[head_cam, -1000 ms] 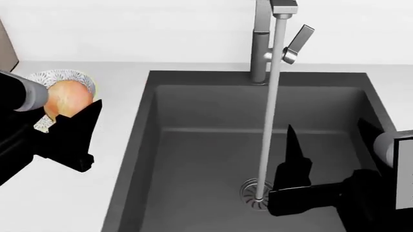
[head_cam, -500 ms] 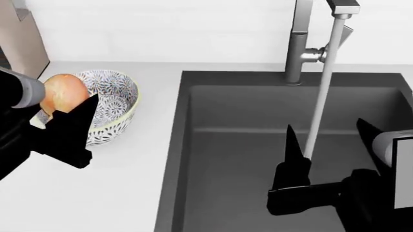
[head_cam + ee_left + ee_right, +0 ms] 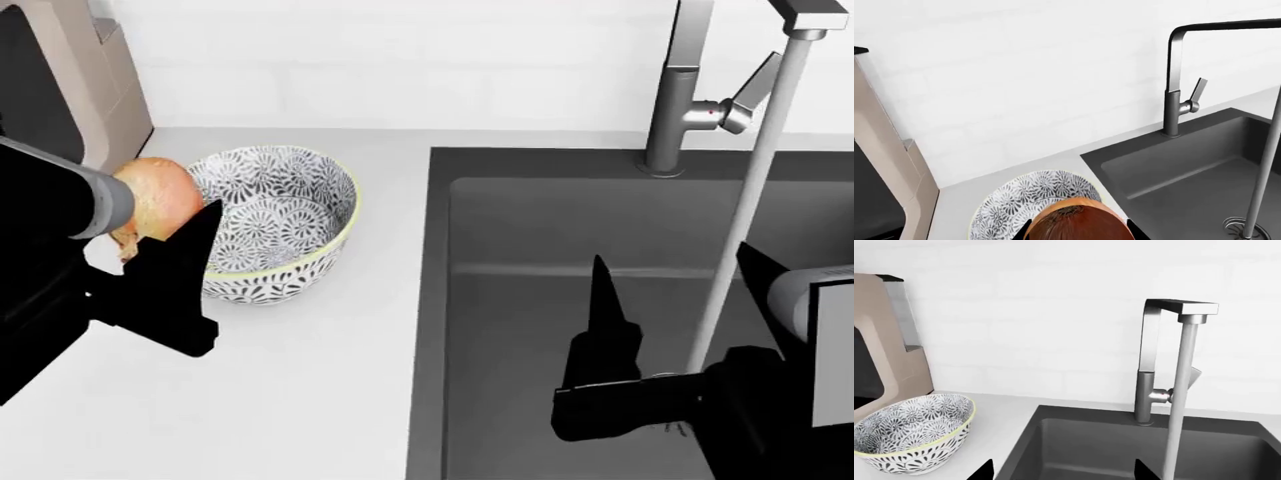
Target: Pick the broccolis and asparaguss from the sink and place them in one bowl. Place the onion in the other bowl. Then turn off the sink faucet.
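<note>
Head view had panned left since 0.5 s prior, exposing the whole patterned bowl. Left gripper pinched the onion above the countertop, beside that bowl's rim. Right gripper was spread over the sink. Behind, the faucet ran.

You have a flat white countertop surface running along the left of the basin and behind it. It meets a white tiled wall with faint brick-shaped joints at the back. At the far left corner a tall beige appliance with a dark front panel stands on that surface, against the wall. You can see its stepped beige side and a small grey ledge in the left wrist view.
</note>
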`<state>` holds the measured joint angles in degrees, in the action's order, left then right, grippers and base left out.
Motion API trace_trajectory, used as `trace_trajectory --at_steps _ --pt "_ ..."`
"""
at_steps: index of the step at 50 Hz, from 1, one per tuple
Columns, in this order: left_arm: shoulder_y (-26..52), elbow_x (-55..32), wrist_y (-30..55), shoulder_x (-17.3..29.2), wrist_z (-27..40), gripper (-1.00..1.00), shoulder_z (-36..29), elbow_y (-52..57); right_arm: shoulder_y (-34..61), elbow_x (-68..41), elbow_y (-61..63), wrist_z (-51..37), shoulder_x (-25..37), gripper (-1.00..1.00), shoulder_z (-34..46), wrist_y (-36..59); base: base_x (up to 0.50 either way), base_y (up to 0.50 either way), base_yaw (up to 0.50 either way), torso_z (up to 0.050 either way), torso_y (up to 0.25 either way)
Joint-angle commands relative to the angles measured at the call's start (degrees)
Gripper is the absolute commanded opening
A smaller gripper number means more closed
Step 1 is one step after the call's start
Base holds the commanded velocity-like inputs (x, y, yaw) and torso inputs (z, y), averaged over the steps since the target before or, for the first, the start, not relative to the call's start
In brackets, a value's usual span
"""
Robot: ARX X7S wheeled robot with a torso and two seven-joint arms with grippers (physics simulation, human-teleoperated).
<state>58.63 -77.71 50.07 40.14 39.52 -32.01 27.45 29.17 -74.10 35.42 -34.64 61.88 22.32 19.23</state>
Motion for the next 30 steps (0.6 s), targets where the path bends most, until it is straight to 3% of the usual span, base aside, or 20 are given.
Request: trace_trajectory --at_steps 1,13,30 --pt "0.36 -1.17 -1.11 -2.68 2.64 -1.0 0.36 0.41 -0.32 -0.11 -0.52 -0.14 -0.54 1.0 -0.39 0.11 0.0 0.0 0.0 0.0 0.0" --pt "5.43 -2.76 0.97 -8.25 7.21 -1.0 -0.82 -8.45 -0.4 -0.52 -0.22 -0.71 -0.72 1.0 -0.32 0.33 0.0 0.0 0.0 0.0 0.0" --pt "18.04 -1.69 7.84 -19.52 0.07 -1.0 -6.89 -39.95 -0.37 -1.99 -0.77 -0.76 -0.78 1.0 -0.08 1.08 0.0 0.0 0.0 0.0 0.0"
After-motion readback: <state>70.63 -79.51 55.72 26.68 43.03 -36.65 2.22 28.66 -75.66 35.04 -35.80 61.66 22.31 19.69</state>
